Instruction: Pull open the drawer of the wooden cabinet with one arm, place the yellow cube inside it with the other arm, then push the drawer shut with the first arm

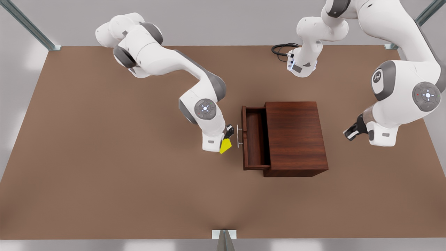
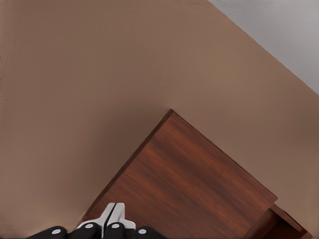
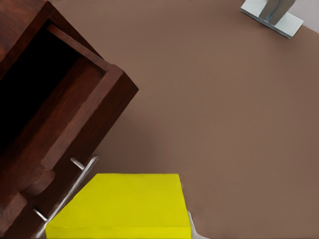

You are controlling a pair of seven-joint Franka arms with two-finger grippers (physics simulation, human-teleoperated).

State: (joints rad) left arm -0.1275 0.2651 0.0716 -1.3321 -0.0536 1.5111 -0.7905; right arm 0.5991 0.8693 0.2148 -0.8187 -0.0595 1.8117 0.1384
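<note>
Now carrying small bright yellow cube (image 1: pixel 225 145), rigid and likely light, clamped in right hand (image 1: pixel 226 139) beside open dark wooden drawer (image 1: pixel 255 137); left hand (image 1: pixel 351 132) closed, empty, waiting past cabinet (image 1: pixel 296 137).

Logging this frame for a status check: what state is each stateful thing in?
drawer: pulled open, empty.
yellow cube: held by the right gripper, outside the drawer near its handle.
left gripper: shut, empty, beside the cabinet, waiting.

Brown tabletop (image 1: pixel 104 174), grey metal frame posts (image 1: pixel 31 28) at its corners, black coiled cable (image 1: pixel 280 48) near the far edge
</note>
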